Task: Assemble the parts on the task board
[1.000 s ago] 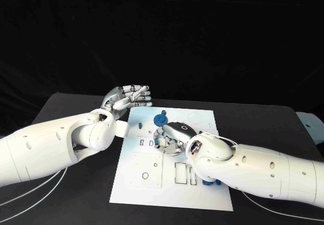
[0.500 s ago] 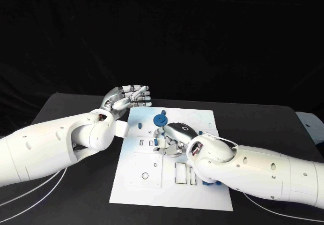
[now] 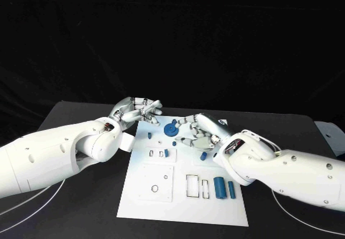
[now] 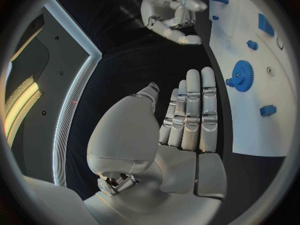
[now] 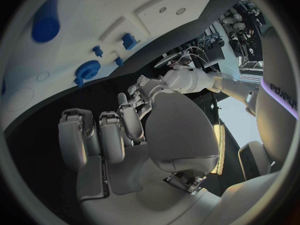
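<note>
White task board (image 3: 154, 199): blue gear (image 3: 170, 130) lying flat; two blue cylinders (image 3: 220, 187) in slots

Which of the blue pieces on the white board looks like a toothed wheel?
The blue gear near the board's far edge, between the two robot hands. It is round with teeth on its rim; the other blue parts, like the two cylinders lying nearer the robot, are plain pegs or blocks.
</note>
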